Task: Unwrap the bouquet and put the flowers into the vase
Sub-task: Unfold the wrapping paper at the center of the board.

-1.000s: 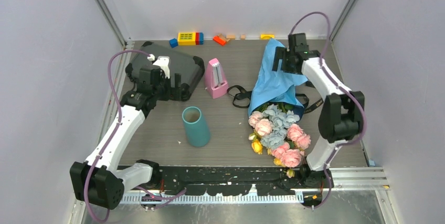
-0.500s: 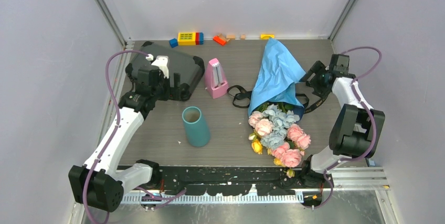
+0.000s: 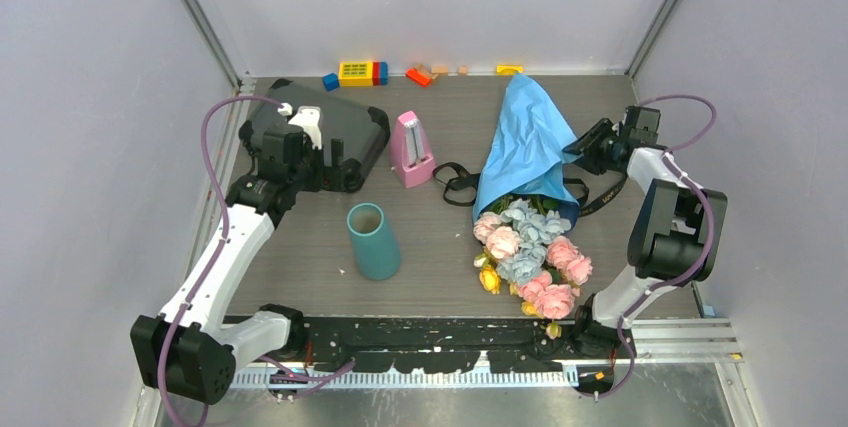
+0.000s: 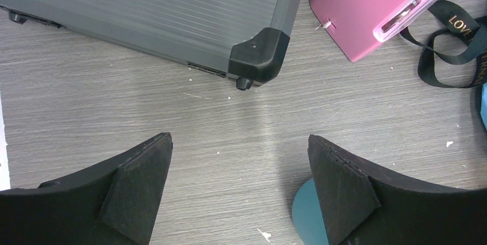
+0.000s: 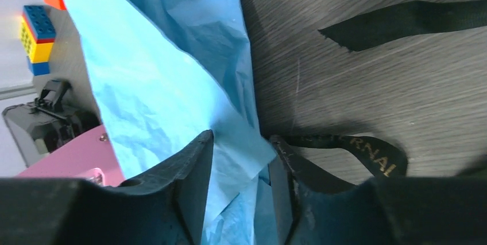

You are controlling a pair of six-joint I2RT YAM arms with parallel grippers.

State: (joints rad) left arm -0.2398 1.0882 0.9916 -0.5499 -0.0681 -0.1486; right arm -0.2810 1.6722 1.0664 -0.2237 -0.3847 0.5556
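Right gripper (image 5: 241, 142) straddles the edge of the wrap (image 5: 161, 73), jaws partly drawn in; whether they pinch it I cannot tell. Flowers (image 3: 528, 252) lie behind it, toward its arm's base. Left gripper (image 4: 240, 139) hangs spread wide and empty, vase (image 3: 372, 240) just beneath one finger.

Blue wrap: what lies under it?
Black ribbon sticks out from under both sides; flowers spill from the lower end of the wrap. Their stems and the ribbon's middle are covered.
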